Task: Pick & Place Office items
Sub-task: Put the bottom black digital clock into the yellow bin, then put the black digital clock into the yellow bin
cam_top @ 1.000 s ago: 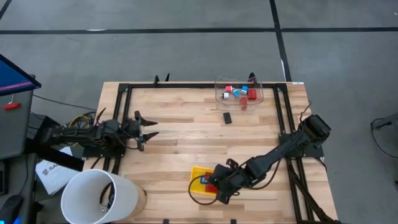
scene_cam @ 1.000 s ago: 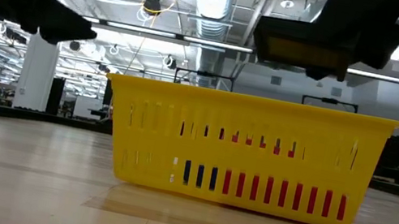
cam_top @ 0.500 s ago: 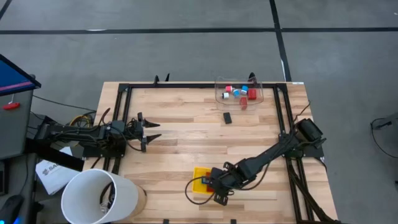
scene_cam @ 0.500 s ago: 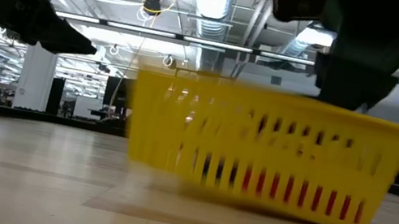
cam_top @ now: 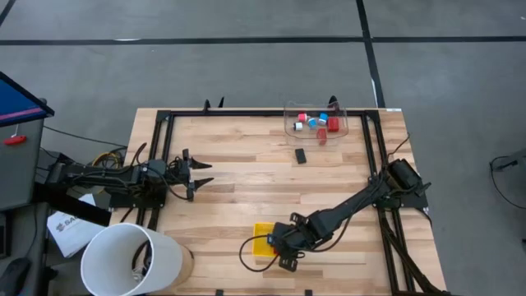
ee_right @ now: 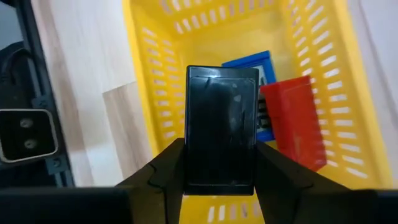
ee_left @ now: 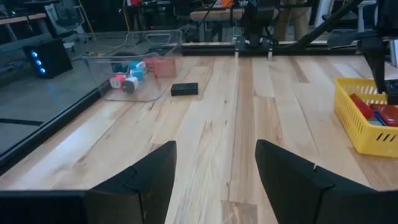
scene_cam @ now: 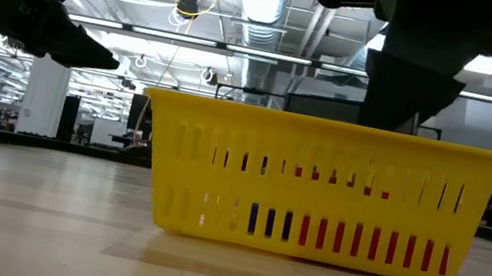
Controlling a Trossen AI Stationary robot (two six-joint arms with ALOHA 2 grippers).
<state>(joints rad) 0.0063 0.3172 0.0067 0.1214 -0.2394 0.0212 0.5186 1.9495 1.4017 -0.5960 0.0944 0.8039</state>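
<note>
Low view: wood table [scene_cam: 28, 222], ceiling ducts [scene_cam: 269, 5]; right end effector [ee_right: 217, 163] clamps black item [ee_right: 222, 127], left end effector [ee_left: 214, 163] parted.

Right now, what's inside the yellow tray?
In the yellow tray lie a red piece and a blue piece. The right gripper holds a black piece above them, hiding part of the floor.
</note>
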